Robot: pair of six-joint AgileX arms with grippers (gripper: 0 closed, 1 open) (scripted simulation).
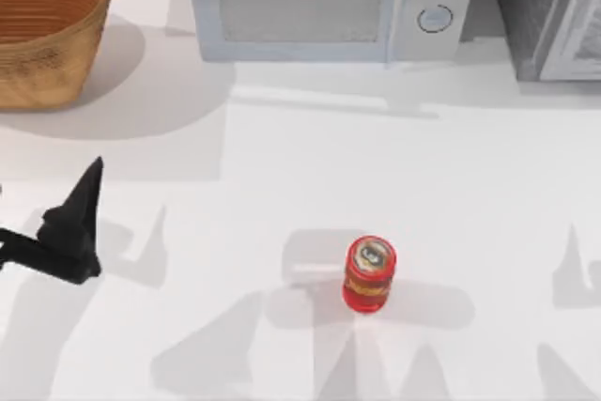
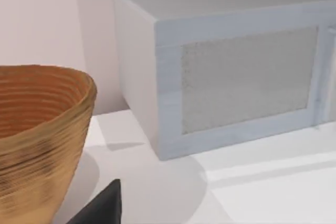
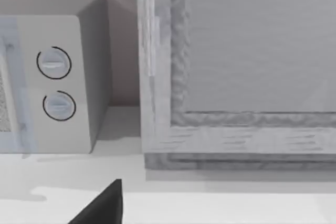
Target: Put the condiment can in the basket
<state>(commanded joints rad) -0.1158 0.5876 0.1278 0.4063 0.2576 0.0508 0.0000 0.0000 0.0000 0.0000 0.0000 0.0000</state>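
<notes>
Left gripper low at desk's left side, well left of condiment can; open or closed, cannot tell. Nothing held. Condiment can upright on desk, in front of microwave, well apart from it. Basket at far left corner, left of microwave, far from can. Grey cabinet right of microwave. Right gripper's dark fingertip facing microwave and cabinet.

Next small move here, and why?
Probably the left end effector should travel toward the small red cylindrical can with the silver top. The can stands upright near the table's middle, ungrasped, far from the round orange-brown wicker basket at the top view's far left, and this arm is nearer the basket.
</notes>
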